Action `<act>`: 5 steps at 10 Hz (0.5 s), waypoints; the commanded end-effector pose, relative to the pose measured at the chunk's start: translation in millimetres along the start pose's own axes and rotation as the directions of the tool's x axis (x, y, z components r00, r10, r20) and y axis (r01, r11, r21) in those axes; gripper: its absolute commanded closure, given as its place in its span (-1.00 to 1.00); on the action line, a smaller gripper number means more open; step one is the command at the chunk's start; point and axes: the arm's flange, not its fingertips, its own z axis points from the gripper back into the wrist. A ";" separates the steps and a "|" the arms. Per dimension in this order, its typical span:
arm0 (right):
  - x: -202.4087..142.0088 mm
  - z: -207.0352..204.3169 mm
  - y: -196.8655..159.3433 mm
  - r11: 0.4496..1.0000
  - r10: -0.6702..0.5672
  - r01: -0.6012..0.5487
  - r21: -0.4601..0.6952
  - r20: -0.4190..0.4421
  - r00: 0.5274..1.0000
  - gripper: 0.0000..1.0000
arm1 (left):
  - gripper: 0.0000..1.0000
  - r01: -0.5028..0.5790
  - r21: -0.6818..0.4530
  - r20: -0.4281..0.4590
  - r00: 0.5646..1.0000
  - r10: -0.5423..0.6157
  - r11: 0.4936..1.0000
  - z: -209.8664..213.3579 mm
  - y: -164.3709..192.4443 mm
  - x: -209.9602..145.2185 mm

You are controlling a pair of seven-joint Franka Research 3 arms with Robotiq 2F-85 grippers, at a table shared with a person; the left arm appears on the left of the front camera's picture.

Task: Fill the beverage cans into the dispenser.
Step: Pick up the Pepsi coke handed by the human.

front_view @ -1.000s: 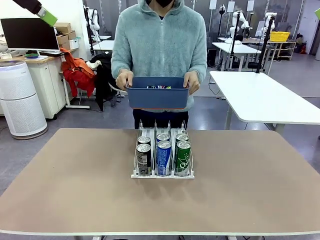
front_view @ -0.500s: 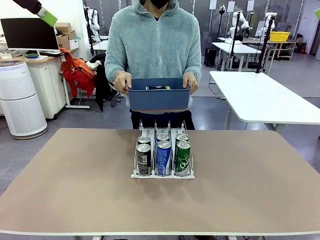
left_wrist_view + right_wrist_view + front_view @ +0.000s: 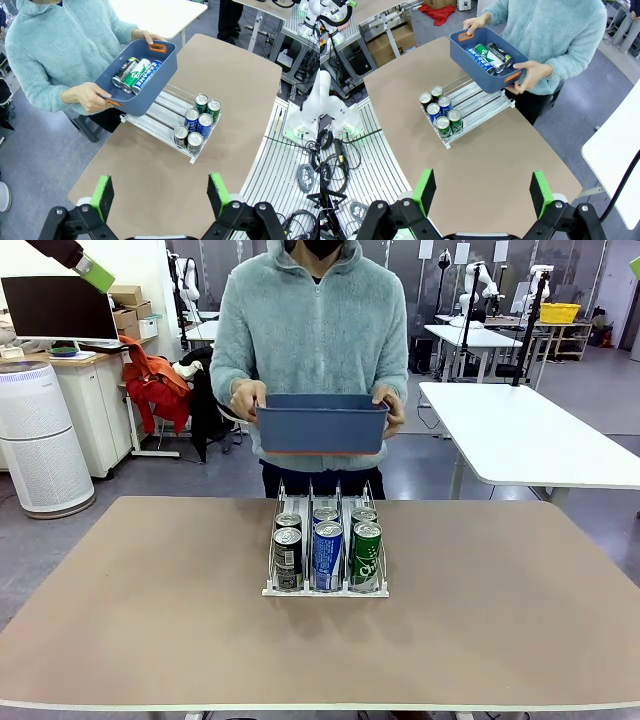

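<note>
Beverage cans [image 3: 327,545] stand six deep-set at the dispenser [image 3: 325,591] front, two per lane, mid-table. Three more cans [image 3: 134,75] lie in a dark blue tub [image 3: 322,430] that a person [image 3: 315,320] holds above the far edge. The left gripper [image 3: 161,187] and right gripper [image 3: 482,187] hang high, fingers wide apart and empty. Restocking looks to be just beginning. Next, one arm should descend to a lying can once the tub is within reach.
</note>
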 end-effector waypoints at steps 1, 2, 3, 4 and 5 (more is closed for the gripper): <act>-0.1 -0.3 0.7 1.000 0.001 -0.001 0.001 -0.003 1.000 -1.00 | -1.00 0.002 0.002 -0.002 1.000 -0.002 1.000 -0.1 0.2 0.1; -0.1 -0.3 0.7 1.000 0.001 -0.001 0.001 -0.003 1.000 -1.00 | -1.00 0.002 0.002 -0.002 1.000 -0.002 1.000 -0.1 0.2 0.1; -0.1 -0.3 0.7 1.000 0.001 -0.001 0.001 -0.003 1.000 -1.00 | -1.00 0.002 0.002 -0.002 1.000 -0.002 1.000 -0.1 0.2 0.1; -0.1 -0.3 0.7 1.000 0.001 -0.001 0.001 -0.003 1.000 -1.00 | -1.00 0.002 0.002 -0.002 1.000 -0.002 1.000 -0.1 0.2 0.1; -0.1 -0.3 0.7 1.000 0.001 -0.001 0.001 -0.003 1.000 -1.00 | -1.00 0.002 0.002 -0.002 1.000 -0.002 1.000 -0.1 0.2 0.1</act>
